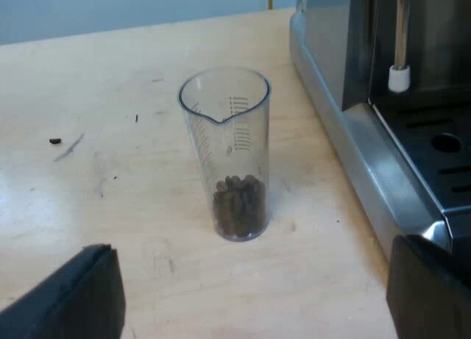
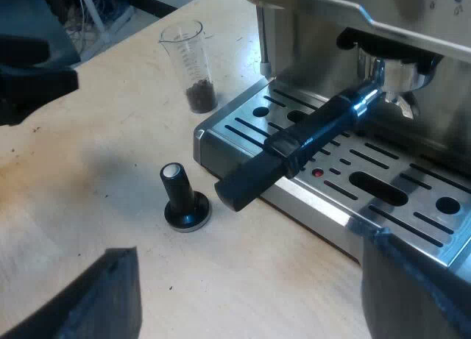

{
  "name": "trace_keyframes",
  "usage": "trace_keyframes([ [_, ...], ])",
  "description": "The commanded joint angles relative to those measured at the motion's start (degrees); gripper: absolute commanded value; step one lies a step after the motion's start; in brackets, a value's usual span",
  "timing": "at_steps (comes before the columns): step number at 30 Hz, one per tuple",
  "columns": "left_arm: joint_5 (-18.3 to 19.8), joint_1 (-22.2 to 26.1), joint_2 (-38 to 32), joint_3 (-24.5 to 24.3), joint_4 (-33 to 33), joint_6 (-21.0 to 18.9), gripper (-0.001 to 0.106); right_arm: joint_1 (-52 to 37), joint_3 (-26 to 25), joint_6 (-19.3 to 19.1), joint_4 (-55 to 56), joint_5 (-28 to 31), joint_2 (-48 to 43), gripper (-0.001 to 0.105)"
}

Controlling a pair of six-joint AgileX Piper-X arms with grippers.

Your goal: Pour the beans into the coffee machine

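- Left end effector [image 1: 254,287]: black fingers spread wide, holding nothing.
- Just ahead stands the clear plastic measuring glass [image 1: 228,155], upright on the pale wooden worktop [image 1: 110,96], brown coffee beans [image 1: 239,207] at its bottom, beside the steel espresso machine [image 1: 346,133].
- Right end effector [image 2: 254,298]: fingers apart, empty, with a black tamper [image 2: 184,199] ahead.

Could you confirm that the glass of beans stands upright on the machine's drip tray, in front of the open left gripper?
Not quite: the glass stands upright on the table beside the machine, not on its drip tray, as the left wrist view shows. It does hold beans and faces the open left gripper.
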Motion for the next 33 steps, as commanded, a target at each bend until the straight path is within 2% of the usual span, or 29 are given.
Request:
trace_keyframes([
  [1,1.1,-0.3,3.3,0.0,-4.6,-0.5,0.082,0.0,-0.3,-0.8,-0.9,-0.5,0.0,0.064],
  [12,1.9,-0.3,20.6,0.0,-20.1,-1.4,0.082,0.0,-0.3,-0.8,-0.9,-0.5,0.0,0.064],
  [22,1.9,-0.3,27.7,0.0,-28.8,-1.4,0.082,0.0,-0.3,-0.8,-0.9,-0.5,0.0,0.064],
  [30,1.7,-0.3,36.2,0.0,-38.3,-1.4,0.083,0.0,-0.3,-0.8,-4.8,-0.5,0.0,0.064],
  [32,1.7,-0.3,37.4,0.0,-39.1,-1.4,0.084,0.0,-0.3,-0.8,-5.7,-0.5,0.0,0.064],
  [33,1.2,-0.3,39.5,0.0,-40.4,-1.4,0.09,0.0,-0.3,-0.8,-5.8,-0.5,0.0,0.064],
])
